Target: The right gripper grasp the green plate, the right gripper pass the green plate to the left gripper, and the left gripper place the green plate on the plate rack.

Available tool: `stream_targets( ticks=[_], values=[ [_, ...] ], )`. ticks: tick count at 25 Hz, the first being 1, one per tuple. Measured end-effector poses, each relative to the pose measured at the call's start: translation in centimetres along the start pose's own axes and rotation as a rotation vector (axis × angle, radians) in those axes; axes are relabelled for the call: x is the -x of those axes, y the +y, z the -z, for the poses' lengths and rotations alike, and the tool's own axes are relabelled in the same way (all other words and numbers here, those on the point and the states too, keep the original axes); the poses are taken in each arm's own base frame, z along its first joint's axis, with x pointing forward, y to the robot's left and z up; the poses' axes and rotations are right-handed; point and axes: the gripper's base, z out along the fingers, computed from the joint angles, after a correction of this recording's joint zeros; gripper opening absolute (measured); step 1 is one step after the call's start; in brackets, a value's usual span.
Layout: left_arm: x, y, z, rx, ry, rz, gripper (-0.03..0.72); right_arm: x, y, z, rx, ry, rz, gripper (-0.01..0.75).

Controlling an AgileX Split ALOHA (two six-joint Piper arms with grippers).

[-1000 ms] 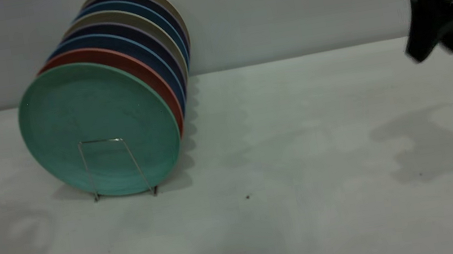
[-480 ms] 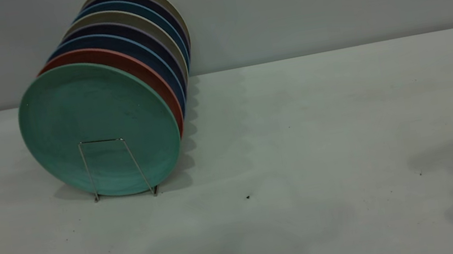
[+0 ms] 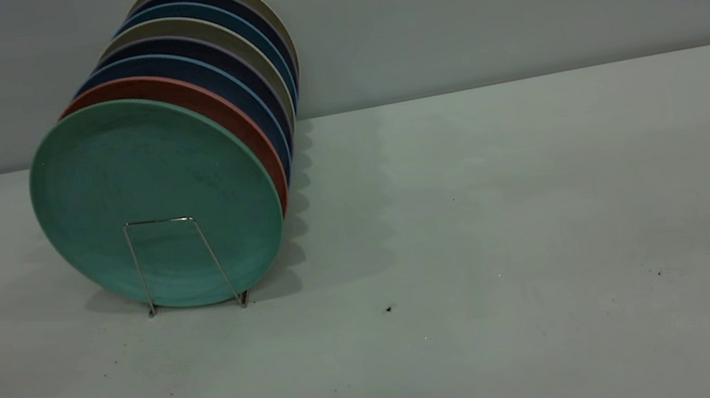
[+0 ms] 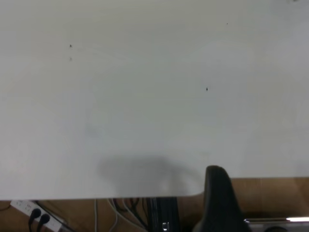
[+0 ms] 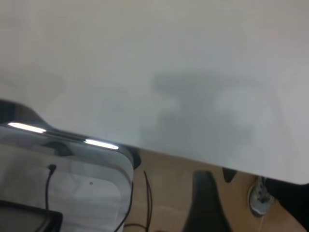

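Observation:
The green plate stands upright at the front of a row of plates in the plate rack, whose wire loop crosses the plate's lower face. Neither gripper shows in the exterior view. In the left wrist view only a black part of my left gripper shows, over the table's edge. In the right wrist view only a black part of my right gripper shows, past the table's edge and above the floor. The plate and rack are out of both wrist views.
Behind the green plate stand a salmon-pink plate, several blue plates and beige ones. The white table extends to the right. A power strip and cables lie on the floor below the table edge.
The right arm, seen at the upper right a second ago, has left the exterior view. Its shadow on the table has gone too. The plates have not moved.

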Motion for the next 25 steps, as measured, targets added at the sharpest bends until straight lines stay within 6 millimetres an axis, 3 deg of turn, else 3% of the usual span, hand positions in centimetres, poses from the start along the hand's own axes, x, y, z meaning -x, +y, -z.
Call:
stream_targets(
  ticks=[5, 13, 20, 25],
  values=[
    [-4.0, -0.2, 1.0, -0.001, -0.031, -0.003, 0.472, -4.9, 0.2, 0.5, -0.006, -0.085, 0.047, 0.550],
    [-7.9, -0.5, 0.9, -0.007, -0.154, -0.023, 0.472, -10.6, 0.6, -0.7, -0.008, -0.298, 0.073, 0.550],
    [-9.6, -0.7, 1.7, 0.001, -0.278, -0.047, 0.472, -13.1, 0.8, -0.3, -0.017, -0.475, 0.107, 0.550],
    [-9.8, -0.7, 1.0, -0.005, -0.279, -0.085, 0.472, -13.5, 0.9, -0.1, -0.006, -0.512, 0.107, 0.550]
  ],
)
